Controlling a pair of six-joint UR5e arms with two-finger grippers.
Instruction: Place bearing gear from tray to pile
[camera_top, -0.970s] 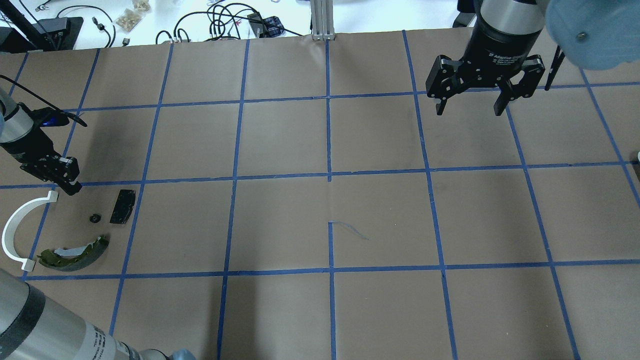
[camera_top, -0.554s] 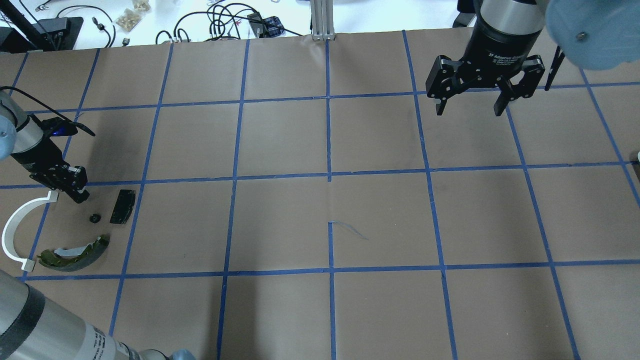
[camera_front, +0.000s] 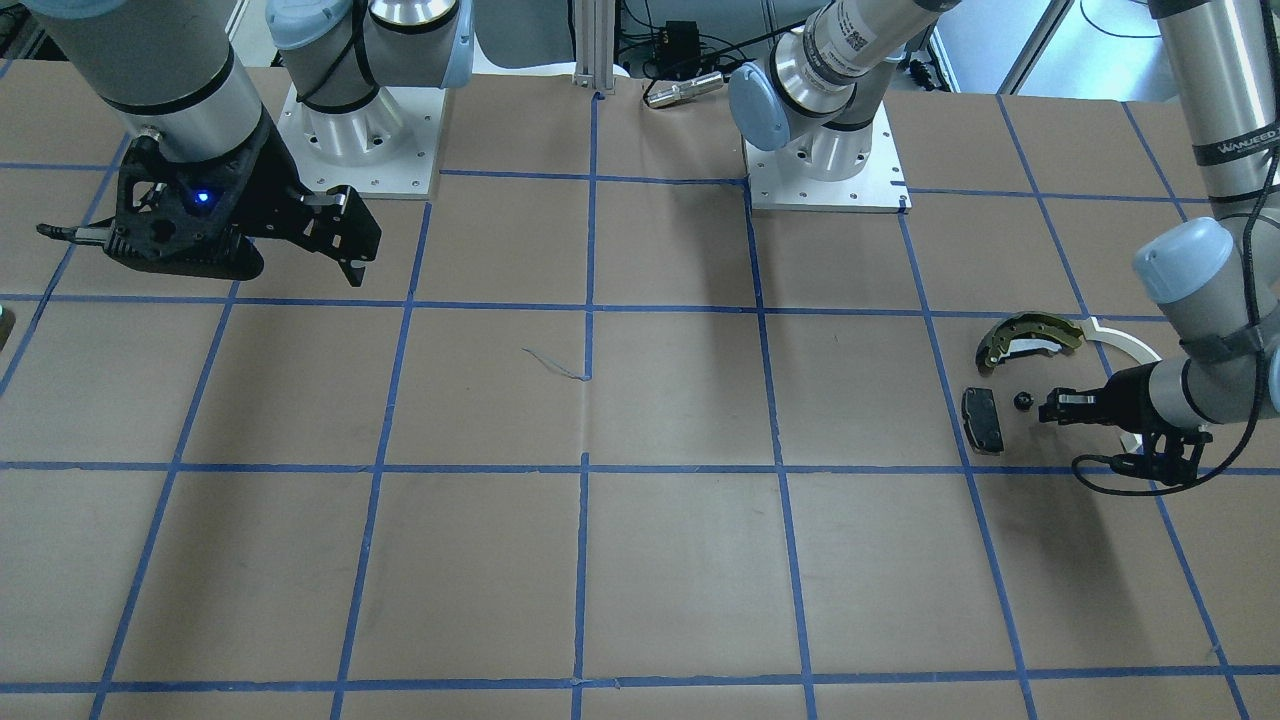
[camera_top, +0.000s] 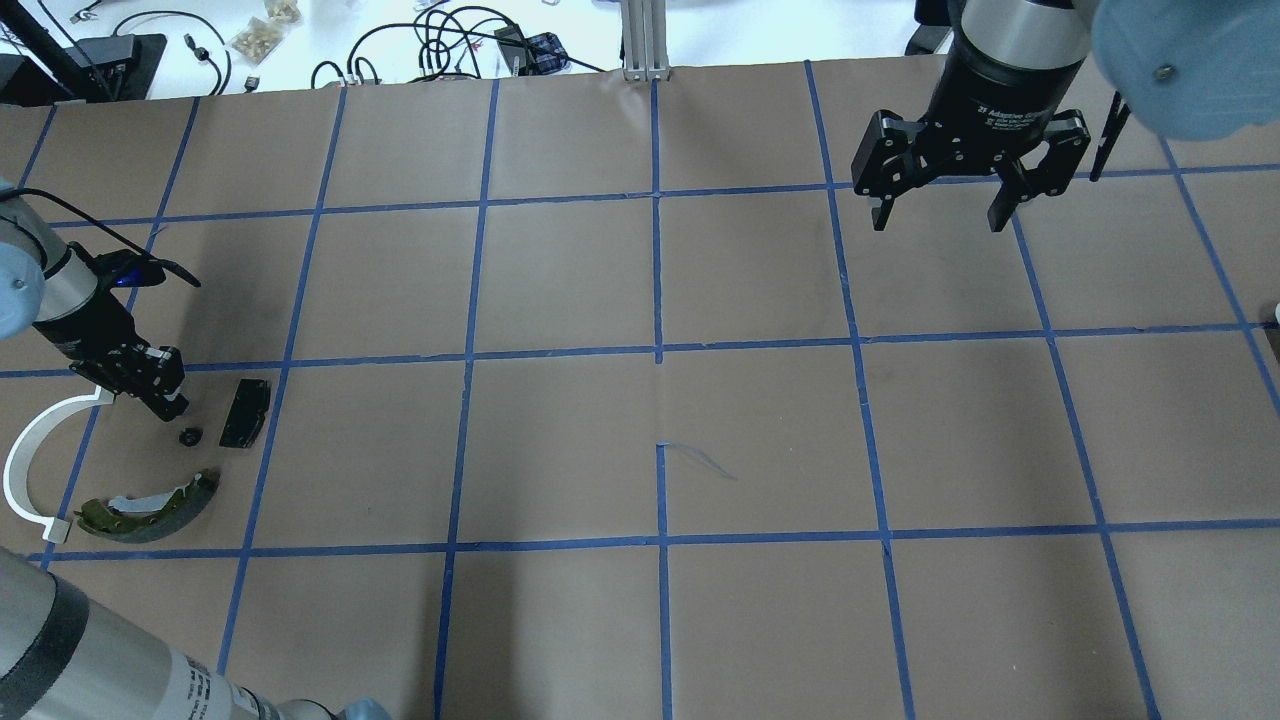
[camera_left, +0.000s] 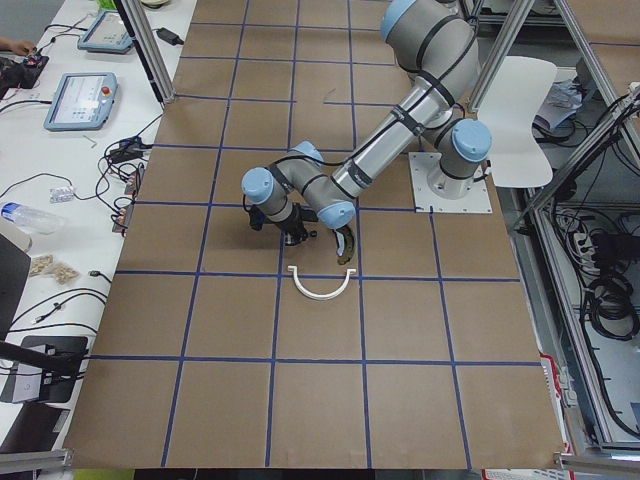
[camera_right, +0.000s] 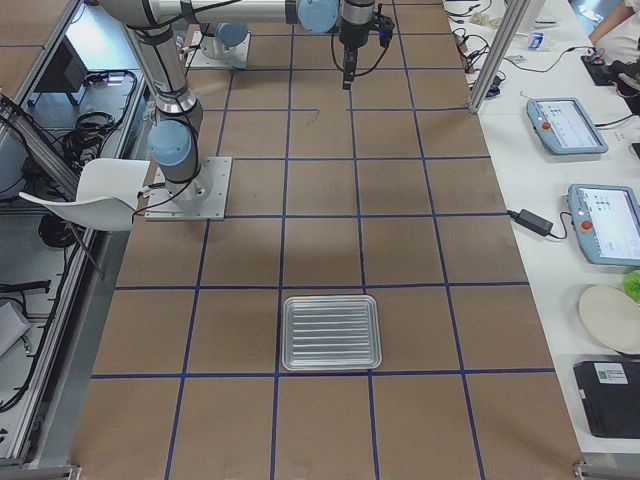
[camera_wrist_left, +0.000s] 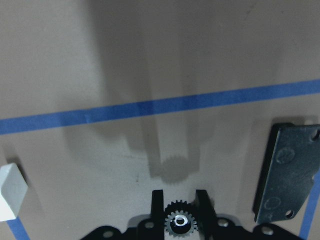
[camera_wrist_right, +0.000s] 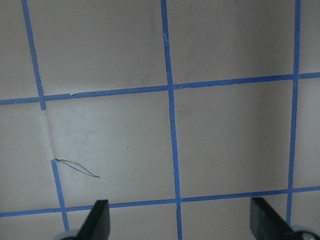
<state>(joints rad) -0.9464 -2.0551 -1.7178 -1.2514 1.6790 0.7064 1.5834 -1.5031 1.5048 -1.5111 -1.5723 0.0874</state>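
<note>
My left gripper (camera_top: 168, 403) is shut on the small toothed bearing gear (camera_wrist_left: 180, 220) and holds it just above the paper, where its shadow falls. It hovers at the pile, between the white arc strip (camera_top: 28, 462) and the black pad (camera_top: 245, 412). A small black part (camera_top: 189, 437) lies just below the gripper. The olive brake shoe (camera_top: 150, 497) lies nearer me. In the front view the left gripper (camera_front: 1046, 409) points at that black part (camera_front: 1022, 401). My right gripper (camera_top: 940, 214) is open and empty, high at the far right. The ribbed metal tray (camera_right: 330, 332) is empty.
The table is brown paper with a blue tape grid (camera_top: 658, 350). Cables and small items (camera_top: 430, 45) lie on the white bench beyond the far edge. In the left wrist view the black pad (camera_wrist_left: 287, 177) is at the right and the strip's end (camera_wrist_left: 11, 192) at the left.
My left gripper has moved right and toward me, from the end of the white strip to beside the small black part and the pad. The right arm has not moved.
</note>
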